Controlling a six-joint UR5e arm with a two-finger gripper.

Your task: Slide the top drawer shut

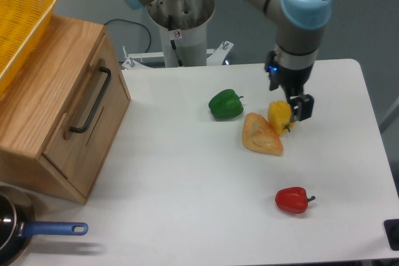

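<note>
Oak top drawer (84,119), black bar handle (91,101), no legible writing anywhere.

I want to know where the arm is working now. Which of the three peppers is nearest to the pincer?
The yellow pepper: it sits well below the pincer, beside the bread slice. The green pepper and red pepper lie clearly farther away.

Bright peppers on a white desk (187,216)

Green pepper (225,104), yellow pepper (279,115), red pepper (292,199), tan-orange pastry (260,134); light-oak top drawer (87,126) with black handle (91,100); yellow wicker basket (19,20); blue pan handle (55,229); grey arm with light-blue caps (305,1).
</note>
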